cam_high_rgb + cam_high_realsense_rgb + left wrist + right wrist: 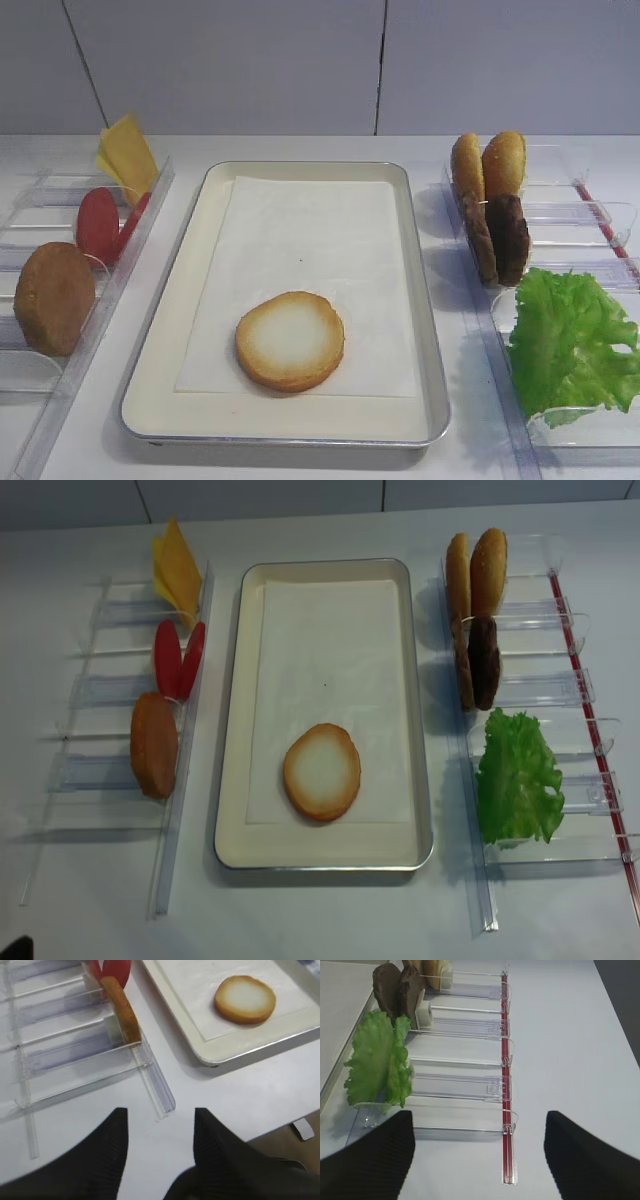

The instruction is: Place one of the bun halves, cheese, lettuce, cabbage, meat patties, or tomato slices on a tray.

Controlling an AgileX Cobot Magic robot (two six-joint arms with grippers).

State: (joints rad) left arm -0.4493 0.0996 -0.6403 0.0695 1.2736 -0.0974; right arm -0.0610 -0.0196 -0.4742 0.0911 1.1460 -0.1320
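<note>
I see 1 bun half (245,999), whitish face ringed golden-brown, ahead-right of my left gripper (160,1152), whose fingers stand apart, empty.

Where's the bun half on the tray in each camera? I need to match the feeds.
Exterior high: bun half, lower centre, on the paper liner.
Right wrist: not in it.
Left wrist: upper right.
Realsense: lower centre.
Shared landmark: the tray's metal rim.

A lab-like test bench: bare white table (300,460), plain grey wall panels (230,60).
</note>
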